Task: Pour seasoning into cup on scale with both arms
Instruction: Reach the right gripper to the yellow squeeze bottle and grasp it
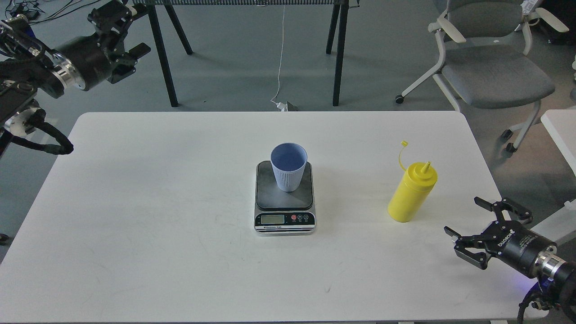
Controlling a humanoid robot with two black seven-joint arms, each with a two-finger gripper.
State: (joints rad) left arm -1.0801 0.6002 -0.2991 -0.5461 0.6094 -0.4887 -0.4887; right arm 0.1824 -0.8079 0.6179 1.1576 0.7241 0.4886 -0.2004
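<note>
Nearest, low on the right edge of the bench, the right claw hangs w/ fingers spread wide, grasping nothing, aimed roughly toward the squeeze bottle but apart from it. Next in, the scale sits mid-bench, LCD panel facing the robot; readout too small to read. On its dark platform stands the light-blue cup, upright, toward the back edge of the platform; inside looks empty as far as can be told. To the right of the scale, well apart, the yellow seasoning bottle stands upright on the bench, tethered cap off the nozzle and sticking up on its strap. Farthest, upper left and off beyond the bench edge, the left claw hangs up high, fingers apart, nothing in it. Judgement: cup's placed, so setup's done; the actual work isn't begun — bottle ungrasped, nothing poured. Left: grab bottle, carry over cup, tip/squeeze.
</note>
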